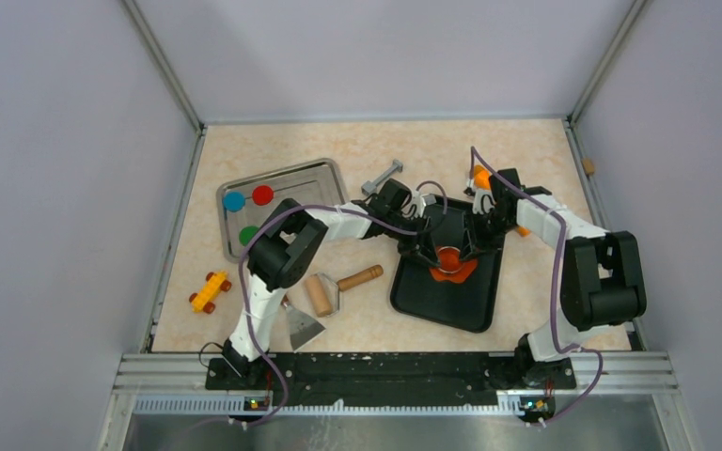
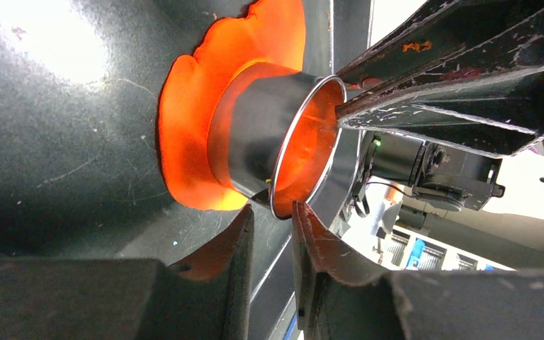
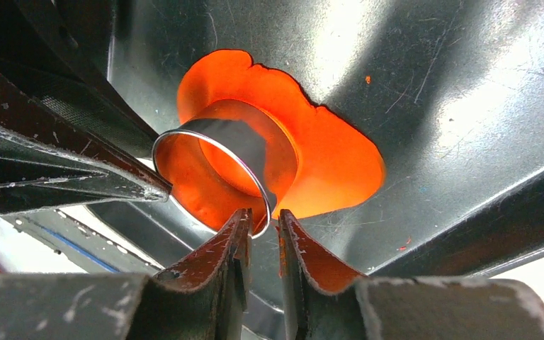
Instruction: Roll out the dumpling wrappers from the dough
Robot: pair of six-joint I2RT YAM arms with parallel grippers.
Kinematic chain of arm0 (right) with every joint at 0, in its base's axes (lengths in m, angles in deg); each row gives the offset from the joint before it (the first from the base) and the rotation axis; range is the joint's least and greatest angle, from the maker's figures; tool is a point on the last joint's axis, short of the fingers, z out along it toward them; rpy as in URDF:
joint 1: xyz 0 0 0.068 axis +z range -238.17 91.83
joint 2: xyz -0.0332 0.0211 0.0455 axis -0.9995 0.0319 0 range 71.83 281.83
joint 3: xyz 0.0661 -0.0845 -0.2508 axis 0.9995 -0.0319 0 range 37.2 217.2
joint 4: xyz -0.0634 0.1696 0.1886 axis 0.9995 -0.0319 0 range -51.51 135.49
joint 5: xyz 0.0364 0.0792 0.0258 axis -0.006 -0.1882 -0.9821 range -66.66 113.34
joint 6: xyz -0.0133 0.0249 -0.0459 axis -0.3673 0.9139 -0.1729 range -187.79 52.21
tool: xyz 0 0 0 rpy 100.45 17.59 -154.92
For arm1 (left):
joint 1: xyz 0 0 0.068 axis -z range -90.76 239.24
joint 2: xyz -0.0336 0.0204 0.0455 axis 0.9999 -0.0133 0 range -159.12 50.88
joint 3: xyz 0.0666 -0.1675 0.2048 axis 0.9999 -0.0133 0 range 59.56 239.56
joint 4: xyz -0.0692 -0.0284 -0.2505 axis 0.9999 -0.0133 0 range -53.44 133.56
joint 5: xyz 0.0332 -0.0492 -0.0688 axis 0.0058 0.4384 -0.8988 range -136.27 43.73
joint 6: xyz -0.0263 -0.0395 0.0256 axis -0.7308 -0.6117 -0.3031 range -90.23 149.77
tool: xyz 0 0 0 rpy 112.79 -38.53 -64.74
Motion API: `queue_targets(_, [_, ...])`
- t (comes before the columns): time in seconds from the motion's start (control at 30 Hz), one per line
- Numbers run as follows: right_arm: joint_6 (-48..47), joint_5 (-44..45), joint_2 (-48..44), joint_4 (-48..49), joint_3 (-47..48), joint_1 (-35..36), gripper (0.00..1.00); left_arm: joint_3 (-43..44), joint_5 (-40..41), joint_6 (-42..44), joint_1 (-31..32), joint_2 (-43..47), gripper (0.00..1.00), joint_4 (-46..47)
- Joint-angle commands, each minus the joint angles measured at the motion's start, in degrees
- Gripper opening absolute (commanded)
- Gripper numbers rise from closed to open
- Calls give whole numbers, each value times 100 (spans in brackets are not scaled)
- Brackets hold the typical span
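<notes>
A flattened sheet of orange dough lies in a black tray at the table's middle. A metal ring cutter stands on the dough. My left gripper reaches it from the left and my right gripper from the right. In the left wrist view the cutter sits on the dough, its rim between the still-open narrow jaws of the left gripper. In the right wrist view the right gripper is closing at the near rim of the cutter over the dough.
A wooden rolling pin and a metal scraper lie left of the black tray. A steel tray with red, blue and green discs sits at the back left. A yellow toy car lies near the left edge.
</notes>
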Motion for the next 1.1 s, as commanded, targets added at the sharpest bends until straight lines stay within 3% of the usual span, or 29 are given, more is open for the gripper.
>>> queue_targets(0.0, [-71,85,17,202,-77,-42,20,240,73,-81,-25,-147,28,218])
queue_targets(0.23, [-67,177,211,320,-196,-81,0,243,72,-110,-33,-238,22,190])
queue_targets(0.43, [-97,236,538,375,-199,-213,0,186,194,-12,-56,-328,0,123])
queue_targets(0.8, [6,280,676,396,-248,-215,0,142,536,287,-77,-532,0,-221])
queue_targets(1.07, [597,391,912,169,-191,-100,0,535,1366,1322,-98,-719,0,-1310])
